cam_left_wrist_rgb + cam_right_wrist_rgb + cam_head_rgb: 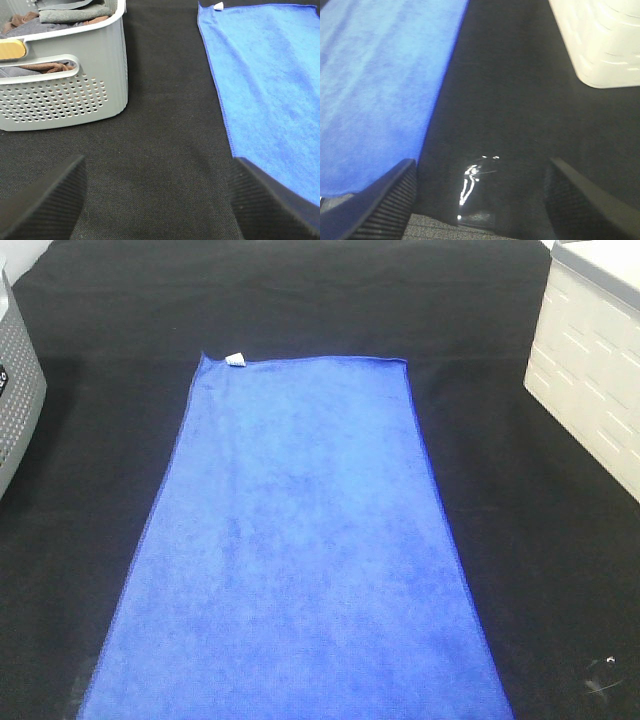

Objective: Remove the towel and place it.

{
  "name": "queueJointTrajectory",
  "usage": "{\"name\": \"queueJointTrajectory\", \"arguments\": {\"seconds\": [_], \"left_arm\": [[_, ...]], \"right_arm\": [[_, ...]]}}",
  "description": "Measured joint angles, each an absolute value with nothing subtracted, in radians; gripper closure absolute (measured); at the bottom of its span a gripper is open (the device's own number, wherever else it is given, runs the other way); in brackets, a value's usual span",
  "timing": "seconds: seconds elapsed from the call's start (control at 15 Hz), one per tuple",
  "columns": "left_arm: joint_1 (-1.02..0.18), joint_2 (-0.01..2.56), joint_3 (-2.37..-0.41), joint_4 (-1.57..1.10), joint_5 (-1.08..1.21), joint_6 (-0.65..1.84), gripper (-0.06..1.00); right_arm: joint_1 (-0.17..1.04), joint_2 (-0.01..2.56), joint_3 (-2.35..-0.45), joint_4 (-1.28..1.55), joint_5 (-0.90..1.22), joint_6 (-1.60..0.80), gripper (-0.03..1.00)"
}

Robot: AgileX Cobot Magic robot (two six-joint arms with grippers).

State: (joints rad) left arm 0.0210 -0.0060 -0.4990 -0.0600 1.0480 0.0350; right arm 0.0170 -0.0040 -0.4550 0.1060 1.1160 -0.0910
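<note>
Towel (300,550): royal blue, spread flat and lengthwise on the black table cloth (110,320), with cloth showing beyond both its long edges and beyond its far short edge. Small white tag (235,360) sits at the far corner, on the side nearer the grey basket (15,390). Stitched hem visible along the long edges. Near end of the towel runs out of the exterior high view, so its near corners cannot be checked there.

Grey basket stands on the cloth, well apart from the towel on the tag side. Left wrist view shows it perforated low on the wall, with a slot handle, and holding folded fabric in grey and brown tones (60,15). White crate (590,370) stands on the cloth on the towel's opposite side, also well apart from it, with a recessed brick-like pattern on its wall.

Left gripper (155,200): jaws spread wide, nothing between them, hovering over bare cloth between basket and towel (one black ribbed finger just over the towel's hem). Right gripper (480,200): jaws spread wide, empty, over bare cloth just beside the towel's other long edge, with the white crate farther off. A shiny glare patch (470,182) lies on the cloth between its fingers.
</note>
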Motion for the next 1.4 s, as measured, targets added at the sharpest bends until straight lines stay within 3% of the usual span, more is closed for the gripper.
{"name": "queueJointTrajectory", "arguments": {"seconds": [1.4], "left_arm": [[0.021,-0.006,-0.499,-0.05,1.048,0.016,0.22]], "right_arm": [[0.017,-0.004,-0.455,0.085,1.116,-0.068,0.28]]}}
